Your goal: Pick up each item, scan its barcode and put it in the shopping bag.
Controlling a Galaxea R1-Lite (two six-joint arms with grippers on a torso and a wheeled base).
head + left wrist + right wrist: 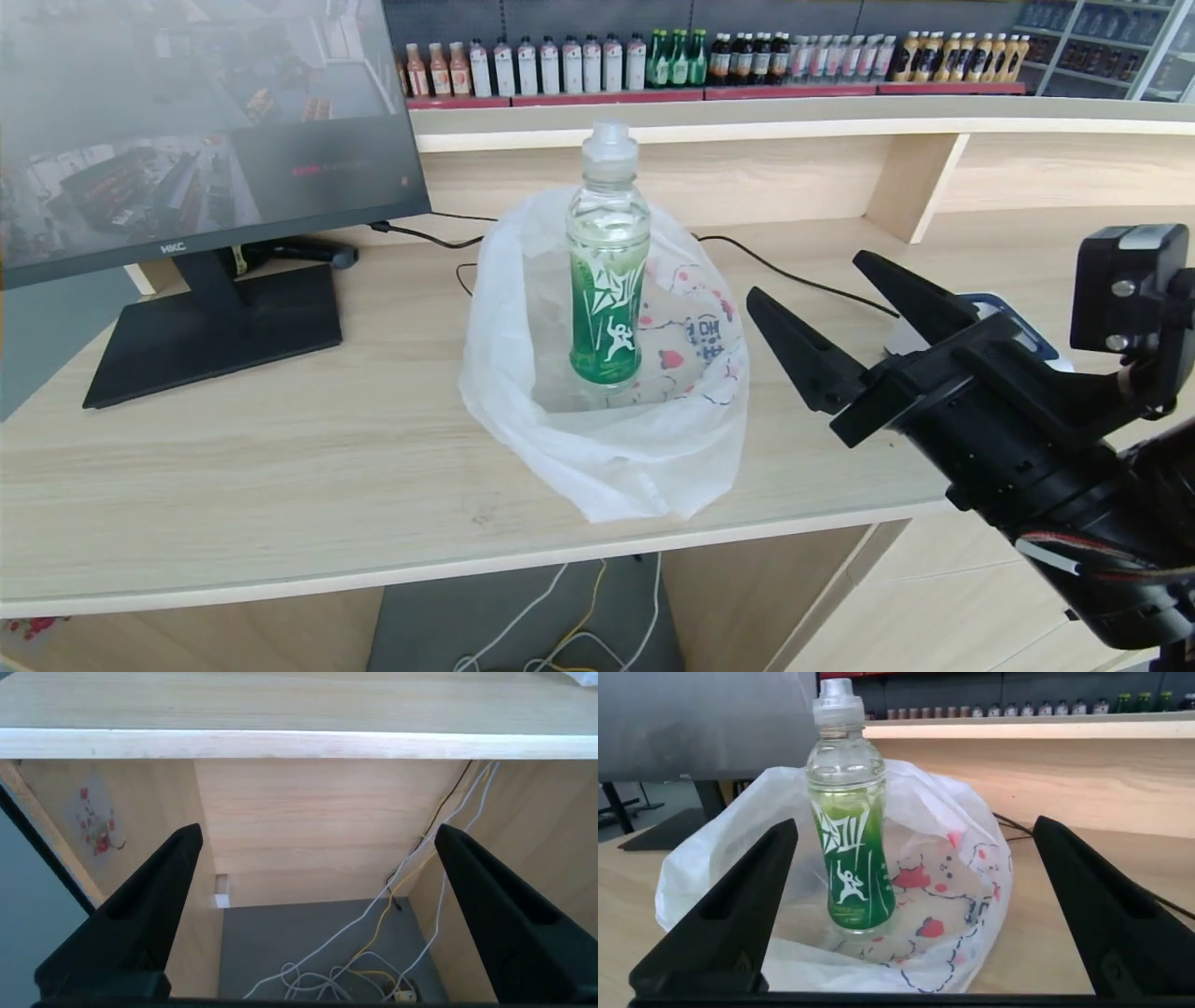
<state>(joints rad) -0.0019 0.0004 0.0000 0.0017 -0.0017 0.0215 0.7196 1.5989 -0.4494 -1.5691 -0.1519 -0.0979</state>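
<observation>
A clear bottle with a green label (608, 271) stands upright inside the white shopping bag (616, 448) in the middle of the counter; it also appears as the bottle (848, 826) in the bag (962, 849) in the right wrist view. My right gripper (826, 313) hovers open to the right of the bag, fingers pointing toward it, holding nothing, a short gap away. My left gripper (318, 896) is open below the counter edge, facing the space under the counter, with nothing between its fingers.
A monitor on a black stand (215, 327) occupies the counter's left. A black handheld scanner (299, 250) lies behind the stand. A white and blue device (990, 317) sits behind my right gripper. Cables (794, 275) run across the counter. Loose wires (374, 952) hang beneath.
</observation>
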